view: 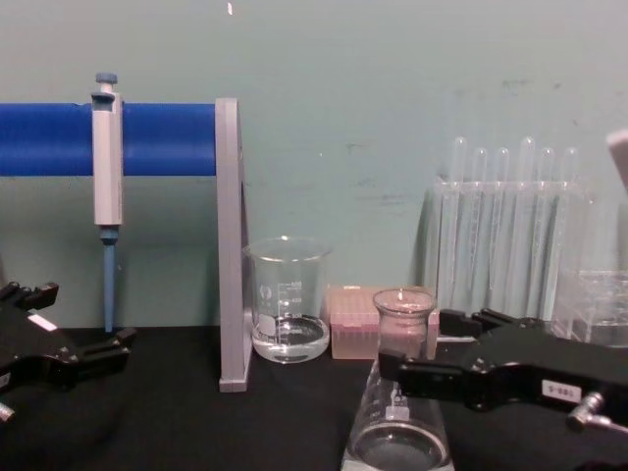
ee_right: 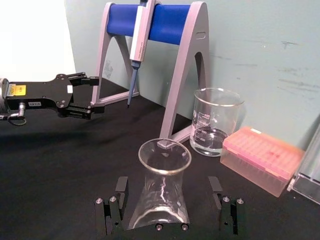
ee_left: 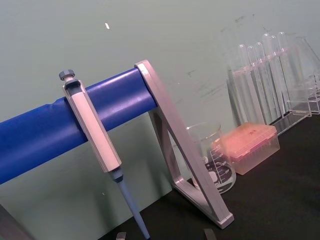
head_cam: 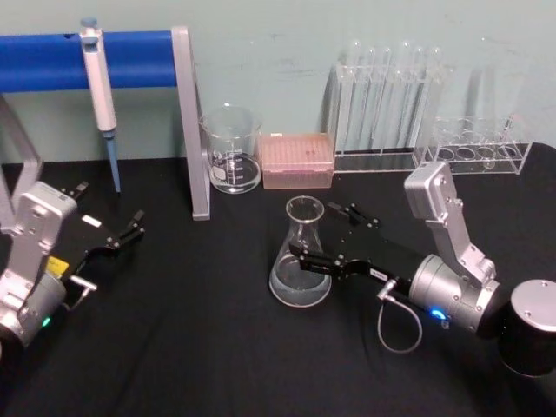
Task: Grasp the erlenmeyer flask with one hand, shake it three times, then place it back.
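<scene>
Right tool (ee_right: pixel 168 184) straddles the standing erlenmeyer flask (head_cam: pixel 304 221), fingers wide apart; beaker (head_cam: pixel 233 152) holds shallow clear liquid; left tool (ee_right: pixel 96 93) idle, spread.

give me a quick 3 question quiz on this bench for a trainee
1. True or false: the erlenmeyer flask is held up in the air above the table.
2. What hangs on the blue stand? A: a pipette. B: a funnel. C: a thermometer.
3. Fill in: the left gripper rests at the left of the table with its fingers ____.

Key:
1. False. The flask stands on the table, and the right gripper has one open finger on each side of it.
2. A
3. open
</scene>
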Robot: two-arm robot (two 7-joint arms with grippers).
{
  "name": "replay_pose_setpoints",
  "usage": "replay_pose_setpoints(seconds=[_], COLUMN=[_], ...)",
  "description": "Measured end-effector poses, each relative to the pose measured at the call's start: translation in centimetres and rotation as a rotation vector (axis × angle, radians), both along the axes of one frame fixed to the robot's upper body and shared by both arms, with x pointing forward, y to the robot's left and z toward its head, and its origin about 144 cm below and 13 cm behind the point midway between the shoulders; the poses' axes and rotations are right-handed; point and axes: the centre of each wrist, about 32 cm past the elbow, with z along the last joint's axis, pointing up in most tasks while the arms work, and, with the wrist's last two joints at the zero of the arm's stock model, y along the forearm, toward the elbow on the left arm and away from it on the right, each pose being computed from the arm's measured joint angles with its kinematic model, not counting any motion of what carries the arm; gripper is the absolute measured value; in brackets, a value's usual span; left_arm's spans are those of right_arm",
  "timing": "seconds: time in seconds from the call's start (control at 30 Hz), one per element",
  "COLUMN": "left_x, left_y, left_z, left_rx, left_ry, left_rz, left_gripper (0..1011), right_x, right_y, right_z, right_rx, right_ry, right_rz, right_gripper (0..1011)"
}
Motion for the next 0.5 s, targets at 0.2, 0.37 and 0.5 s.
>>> replay_pose_setpoints(seconds=[0.2, 0.37, 0.5], left_x=[0.0, 0.0, 0.0], left_y=[0.0, 0.0, 0.0], left_z=[0.0, 0.0, 0.0], left_rx=[0.000, 0.000, 0.000], left_ry=[0.000, 0.000, 0.000], left_rz=[0.000, 0.000, 0.000], left_gripper=[1001, 1001, 1001], right_x=[0.5, 0.9, 1.2], right_y=[0.5, 1.0, 1.3], right_z=[0.0, 0.0, -0.1], right_rx=[-0.005, -0.009, -0.012], right_ry=[-0.008, -0.016, -0.021], right_rz=[0.010, 0.015, 0.018], right_gripper=[1000, 1000, 1000])
